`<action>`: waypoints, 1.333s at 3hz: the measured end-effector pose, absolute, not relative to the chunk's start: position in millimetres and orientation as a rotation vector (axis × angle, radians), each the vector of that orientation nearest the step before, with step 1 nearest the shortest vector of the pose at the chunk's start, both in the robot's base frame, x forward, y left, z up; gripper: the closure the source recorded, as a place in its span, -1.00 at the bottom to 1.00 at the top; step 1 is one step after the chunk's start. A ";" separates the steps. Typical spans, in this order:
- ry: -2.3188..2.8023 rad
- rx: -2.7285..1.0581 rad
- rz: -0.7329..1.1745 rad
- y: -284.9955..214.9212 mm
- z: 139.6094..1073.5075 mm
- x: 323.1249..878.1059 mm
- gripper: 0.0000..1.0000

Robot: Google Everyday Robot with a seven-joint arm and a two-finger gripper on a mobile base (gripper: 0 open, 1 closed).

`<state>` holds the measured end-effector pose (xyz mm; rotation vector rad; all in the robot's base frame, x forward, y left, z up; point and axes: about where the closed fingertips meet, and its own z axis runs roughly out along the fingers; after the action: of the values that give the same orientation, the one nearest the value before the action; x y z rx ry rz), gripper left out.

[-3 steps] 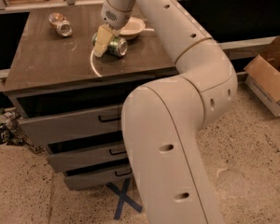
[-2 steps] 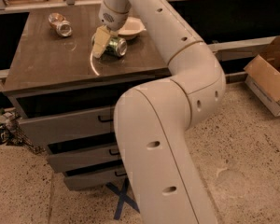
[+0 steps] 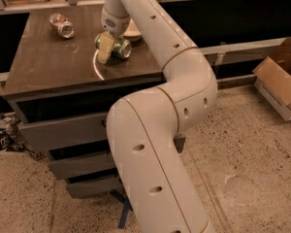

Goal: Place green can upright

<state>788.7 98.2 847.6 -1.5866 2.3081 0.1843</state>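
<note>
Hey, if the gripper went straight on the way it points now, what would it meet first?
The gripper points down over the tabletop, right at the green can lying on its side. Most likely the can comes first, or the tabletop just beside it; depth is unclear in this view.

the gripper [image 3: 108,46], a cream yellow, sits low over the dark brown counter [image 3: 43,67], right against the green can [image 3: 119,47]. the green can is mottled green and white with a silver end. the far can [image 3: 62,27] is brownish-orange and silver. the arm [image 3: 155,130] is off-white, the drawers [image 3: 63,130] grey, the floor [image 3: 242,169] speckled beige.
</note>
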 end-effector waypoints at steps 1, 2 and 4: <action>2.316 -1.636 0.115 97.9 842.4 790.3 -0.60; 2.299 -1.696 0.044 101.9 841.3 791.6 -0.22; 2.219 -1.708 -0.013 95.6 876.4 792.1 0.83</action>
<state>792.1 95.6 876.4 -1.7078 2.2191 -0.0130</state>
